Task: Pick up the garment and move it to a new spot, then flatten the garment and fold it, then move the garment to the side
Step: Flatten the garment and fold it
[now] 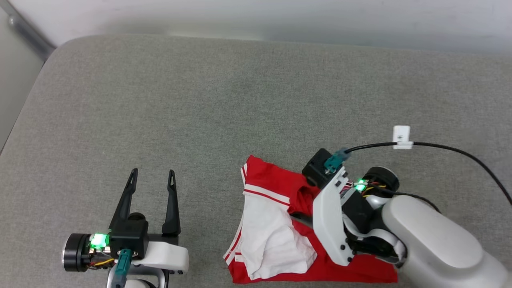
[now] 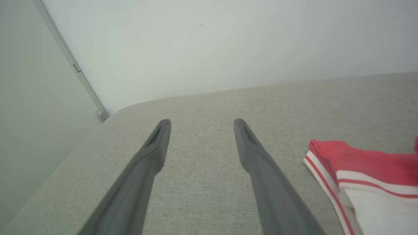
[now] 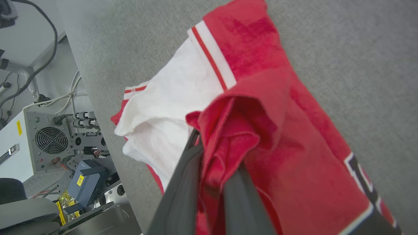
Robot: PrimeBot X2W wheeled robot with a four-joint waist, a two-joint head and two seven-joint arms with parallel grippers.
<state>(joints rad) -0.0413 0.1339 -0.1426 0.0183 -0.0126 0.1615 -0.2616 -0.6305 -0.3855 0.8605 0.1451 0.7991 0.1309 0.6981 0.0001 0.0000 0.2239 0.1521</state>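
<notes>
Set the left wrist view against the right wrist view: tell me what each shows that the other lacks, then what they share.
Left wrist, not right wrist: the open left gripper, the pale wall behind. Right wrist, not left wrist: the right gripper shut on a red fold of the garment, its dark-outlined lettering, a fan-vented equipment box. Shared: the garment's white sleeve, striped trim and the grey fabric surface.

Red-and-white garment (image 1: 276, 180) (striped trim (image 1: 266, 193)), grey surface (image 1: 200, 100)
</notes>
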